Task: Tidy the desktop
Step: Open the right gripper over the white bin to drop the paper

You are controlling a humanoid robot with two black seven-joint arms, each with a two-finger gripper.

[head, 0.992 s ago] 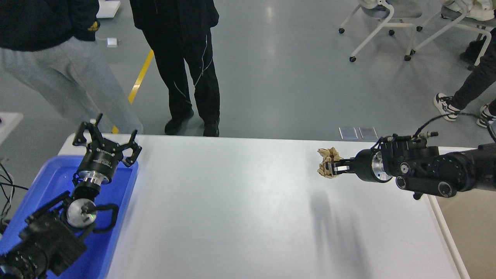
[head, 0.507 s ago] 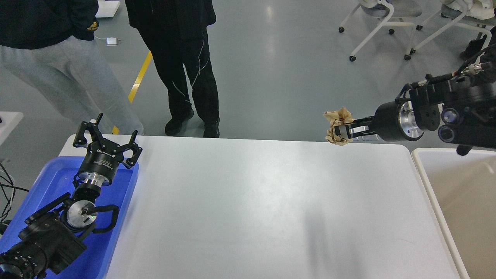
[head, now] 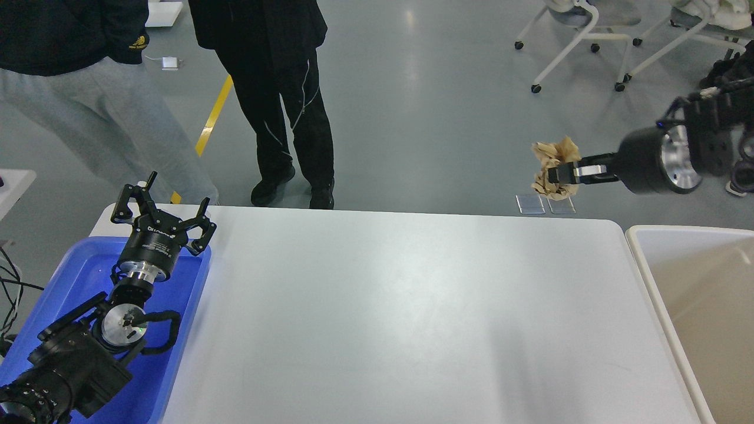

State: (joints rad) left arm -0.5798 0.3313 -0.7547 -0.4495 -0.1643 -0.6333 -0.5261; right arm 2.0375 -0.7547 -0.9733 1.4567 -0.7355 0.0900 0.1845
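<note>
Right fingers (head: 556, 175) clamped on crumpled tan paper wad (head: 551, 158), above the smooth white table (head: 389, 306), left fingers (head: 158, 203) spread wide over blue plastic tray (head: 70, 277)

Bright, even overhead light fills the view. The white surface (head: 400, 306) carries a soft sheen at its middle and one faint grey shadow toward its near right. The grey floor (head: 436, 112) shows pale reflected streaks, perhaps from ceiling lamps. Focus is sharp except on the blurred, moving right arm and gripper, with slight stretching at the corners.
</note>
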